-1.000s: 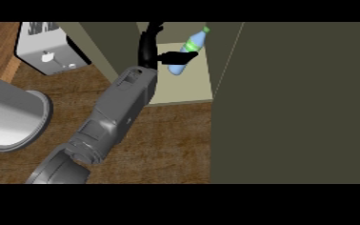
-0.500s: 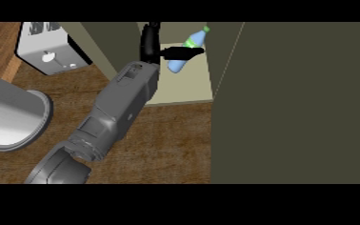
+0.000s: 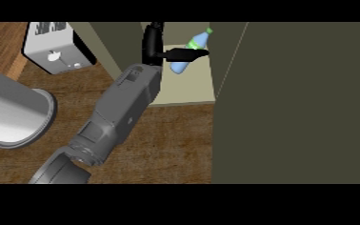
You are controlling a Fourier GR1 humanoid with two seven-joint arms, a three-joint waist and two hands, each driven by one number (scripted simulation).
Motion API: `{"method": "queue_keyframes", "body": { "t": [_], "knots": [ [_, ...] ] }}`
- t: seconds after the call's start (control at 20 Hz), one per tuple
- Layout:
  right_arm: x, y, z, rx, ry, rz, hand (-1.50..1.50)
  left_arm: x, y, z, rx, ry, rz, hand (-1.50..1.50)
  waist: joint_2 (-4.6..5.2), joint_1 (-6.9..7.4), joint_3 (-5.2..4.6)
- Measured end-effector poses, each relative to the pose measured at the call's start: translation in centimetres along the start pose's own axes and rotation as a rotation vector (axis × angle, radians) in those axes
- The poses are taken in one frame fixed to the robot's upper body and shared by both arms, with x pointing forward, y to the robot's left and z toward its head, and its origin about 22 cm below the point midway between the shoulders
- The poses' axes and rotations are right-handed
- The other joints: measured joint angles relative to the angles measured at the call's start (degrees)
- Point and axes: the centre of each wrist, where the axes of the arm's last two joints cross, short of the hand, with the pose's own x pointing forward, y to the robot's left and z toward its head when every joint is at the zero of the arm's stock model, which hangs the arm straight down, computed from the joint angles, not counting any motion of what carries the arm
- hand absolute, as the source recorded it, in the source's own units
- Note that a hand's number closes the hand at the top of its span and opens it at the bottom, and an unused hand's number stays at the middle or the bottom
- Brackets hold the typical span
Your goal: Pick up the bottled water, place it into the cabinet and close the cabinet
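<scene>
One hand (image 3: 156,45) shows, reached inside the open cabinet (image 3: 184,95); which arm it belongs to is unclear. The dark cabinet door (image 3: 295,100) stands close beside the fingers, leaving narrow room. The bottled water (image 3: 190,50), tilted, lies partly hidden behind the thumb, not gripped by the hand, over the pale shelf
</scene>
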Motion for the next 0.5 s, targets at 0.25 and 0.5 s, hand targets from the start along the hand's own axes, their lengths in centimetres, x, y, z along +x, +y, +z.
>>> {"method": "queue_keyframes", "body": {
  "t": [0.25,0.5],
  "knots": [
    [0.4,0.0,0.2,-0.008,0.016,0.012,-1.5,-0.9,-0.1,1.9,-0.004,0.002,0.064,-1.5,-0.39,0.42,-0.01],
    [0.5,-0.2,0.1,-0.023,0.02,0.019,-1.5,-1.5,-0.8,5.1,-0.058,0.028,0.125,-1.5,-0.76,1.81,0.0]
  ]
}}
